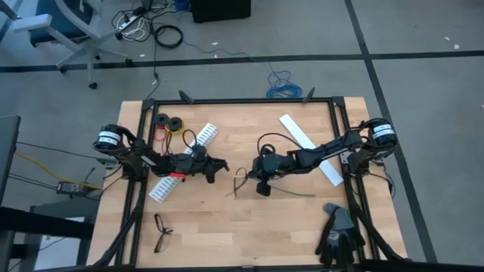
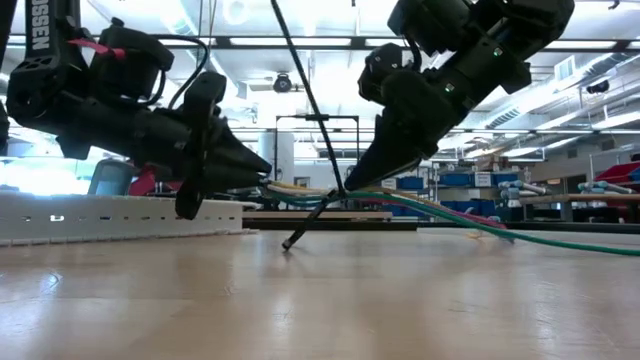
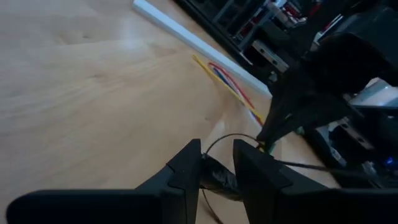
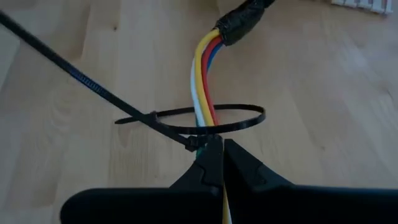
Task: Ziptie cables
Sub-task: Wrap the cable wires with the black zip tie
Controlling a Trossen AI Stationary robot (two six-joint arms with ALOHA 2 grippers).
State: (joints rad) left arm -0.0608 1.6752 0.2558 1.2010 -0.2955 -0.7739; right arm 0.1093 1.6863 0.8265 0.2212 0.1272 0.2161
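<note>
While the two arms meet near the middle of the high view, the cables [image 4: 204,81], a thin bundle of yellow, red, blue and white wires, hang stretched between them just above the wooden table [image 1: 249,227]. The left gripper [image 1: 221,168], reaching in from the left of that frame, has its fingers [image 3: 186,168] narrowed on one end of the bundle. The right gripper [image 4: 217,152], coming in from the right, has its fingers pressed together partway along the bundle, with the wires' loose ends trailing on past it.

A black ziptie [image 4: 205,121] circles the wires as a loose, wide loop, not yet tightened. Its long free tail runs toward the upper left of the right wrist view; in the low view that tail rises steeply out of the top of the picture.

These wires look light, limp and springy, likely to sag or fan apart unless kept taut at both ends. By contrast, the ziptie seems stiff, smooth and slippery. Its tail, just beyond the small locking head, looks the best place to grip for pulling it snug.
</note>
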